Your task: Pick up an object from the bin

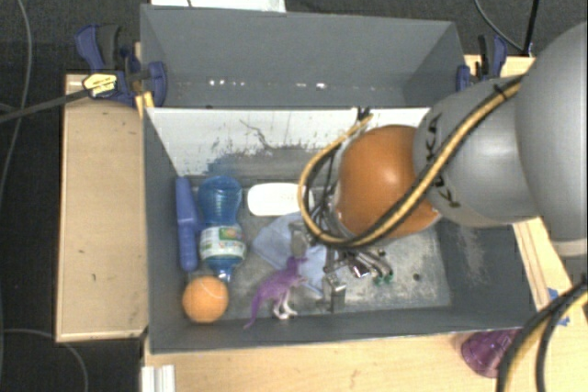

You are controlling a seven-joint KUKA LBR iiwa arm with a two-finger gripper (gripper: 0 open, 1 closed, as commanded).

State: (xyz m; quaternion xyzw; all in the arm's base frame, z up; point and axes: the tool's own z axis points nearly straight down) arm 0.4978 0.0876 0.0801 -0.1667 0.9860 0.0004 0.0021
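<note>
Gripper (pixel 317 275) low in bin (pixel 294 60), front-mid, just beside purple toy animal (pixel 274 291) & pale blue cloth (pixel 274 243); open or clenched, I cannot tell. Blue bottle (pixel 220 225), orange ball (pixel 205 299) lie at left.

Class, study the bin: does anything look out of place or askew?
The blue bottle lies on its side near the left wall. A purple thing lies outside the bin, past its near right corner.
</note>
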